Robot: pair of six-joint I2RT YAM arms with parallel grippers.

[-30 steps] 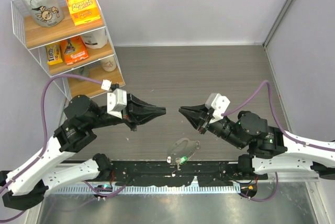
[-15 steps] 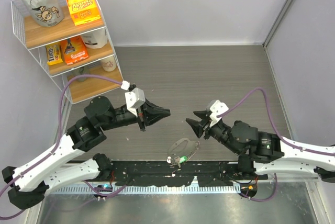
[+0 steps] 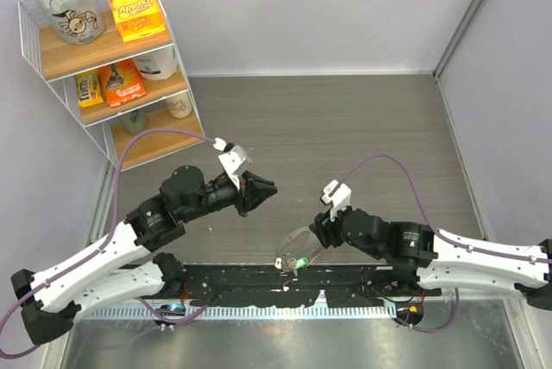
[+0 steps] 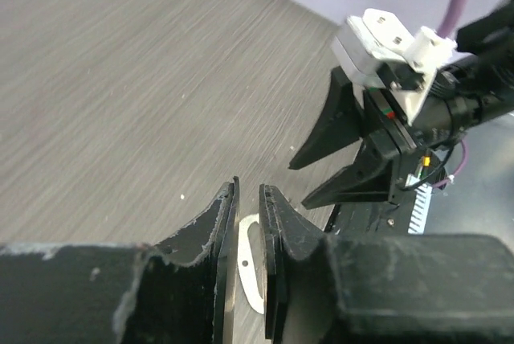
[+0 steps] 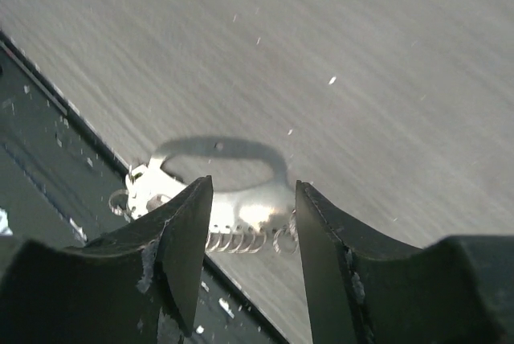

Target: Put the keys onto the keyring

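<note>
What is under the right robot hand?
The shiny keyring lies on the table below the open right gripper. Its fingers cover parts of it; the green key shows only from above.

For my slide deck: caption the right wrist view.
Open right gripper hovers over the silvery keyring lying on the grey table.

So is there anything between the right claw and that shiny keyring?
Nothing. In the right wrist view the keyring lies on bare table, framed between the open fingers of the right gripper.
</note>
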